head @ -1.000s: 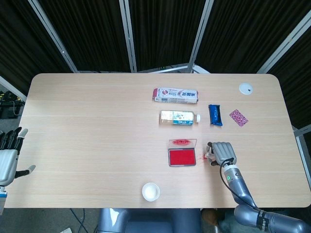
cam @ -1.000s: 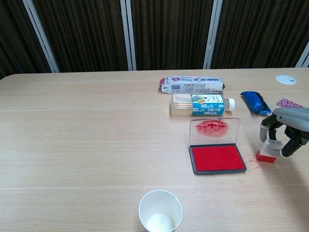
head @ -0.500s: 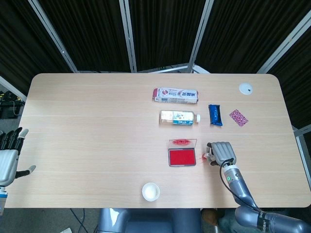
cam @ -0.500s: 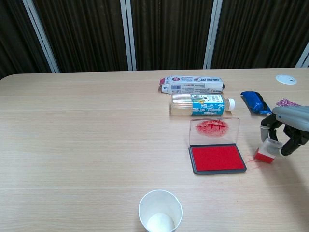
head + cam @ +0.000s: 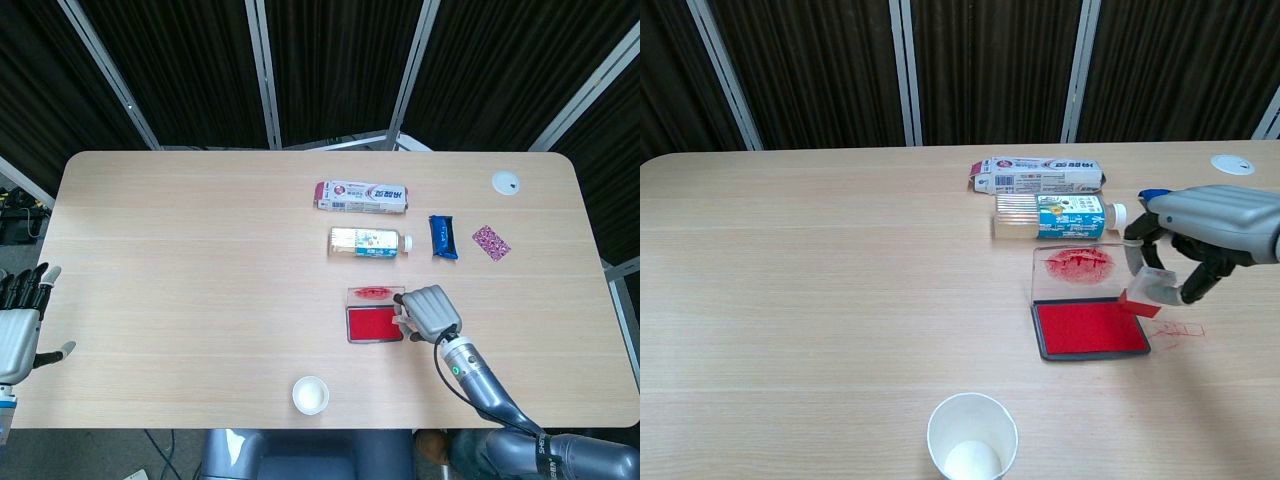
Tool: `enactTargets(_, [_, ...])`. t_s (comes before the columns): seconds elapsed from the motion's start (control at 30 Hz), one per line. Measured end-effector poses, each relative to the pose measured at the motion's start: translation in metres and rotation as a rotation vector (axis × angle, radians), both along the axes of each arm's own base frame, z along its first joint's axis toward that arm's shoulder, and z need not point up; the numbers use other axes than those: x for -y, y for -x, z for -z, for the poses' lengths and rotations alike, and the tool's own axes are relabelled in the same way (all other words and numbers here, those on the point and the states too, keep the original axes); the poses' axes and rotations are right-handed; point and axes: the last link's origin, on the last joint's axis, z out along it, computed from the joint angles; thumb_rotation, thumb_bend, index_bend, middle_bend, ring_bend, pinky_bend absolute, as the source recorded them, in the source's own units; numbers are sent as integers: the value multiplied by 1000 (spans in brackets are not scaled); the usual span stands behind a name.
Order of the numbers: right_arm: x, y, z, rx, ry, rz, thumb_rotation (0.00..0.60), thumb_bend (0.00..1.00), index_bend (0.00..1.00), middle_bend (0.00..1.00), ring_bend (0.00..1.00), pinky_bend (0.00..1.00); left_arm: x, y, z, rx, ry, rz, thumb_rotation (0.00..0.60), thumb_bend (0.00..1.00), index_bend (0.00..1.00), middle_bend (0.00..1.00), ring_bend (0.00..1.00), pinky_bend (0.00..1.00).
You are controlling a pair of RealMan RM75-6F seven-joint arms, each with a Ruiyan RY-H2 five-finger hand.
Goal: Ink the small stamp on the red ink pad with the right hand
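Two hands show. Right hand (image 5: 1185,245) pinches the stamp (image 5: 1143,297) tilted in its fingertips, red face just over the right edge of the ink pad (image 5: 1087,328); whether they touch is unclear. The pad's lid (image 5: 1085,273) stands up behind. Bare desk (image 5: 800,300) spreads wide to the left; a cup (image 5: 972,439) sits near the front edge. Left hand (image 5: 18,325) hangs spread and empty off the desk's left end.

Blue packet (image 5: 1152,193) mostly hidden behind right hand (image 5: 1185,250) (chest view).
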Motion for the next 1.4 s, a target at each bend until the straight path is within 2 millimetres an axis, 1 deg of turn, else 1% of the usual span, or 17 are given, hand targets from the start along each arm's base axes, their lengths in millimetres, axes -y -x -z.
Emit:
enactTargets(0.23, [6, -29, 17, -2, -66, -70, 600, 441, 525, 592, 874, 1000, -1, 2, 1, -5, 4, -5, 600, 0, 0, 0, 0, 0])
enactTargets(0.43, [10, -46, 33, -16, -81, -98, 600, 447, 528, 597, 874, 1000, -1, 2, 0, -6, 3, -8, 600, 0, 0, 0, 0, 0])
enactTargets(0.53, [12, -50, 40, -31, -80, -113, 600, 456, 529, 598, 874, 1000, -1, 3, 0, -6, 3, -11, 600, 0, 0, 0, 0, 0])
enactTargets(0.83, [19, -47, 52, -78, -76, -98, 600, 504, 536, 604, 874, 1000, -2, 4, 1, -5, 7, -14, 600, 0, 0, 0, 0, 0])
enactTargets(1.03, [21, -43, 53, -90, -73, -75, 600, 506, 537, 606, 874, 1000, -2, 4, 1, -6, 11, -16, 600, 0, 0, 0, 0, 0])
enactTargets(1.4, [20, -34, 59, -91, -81, -45, 600, 511, 538, 607, 874, 1000, -2, 4, 2, -5, 12, -16, 600, 0, 0, 0, 0, 0])
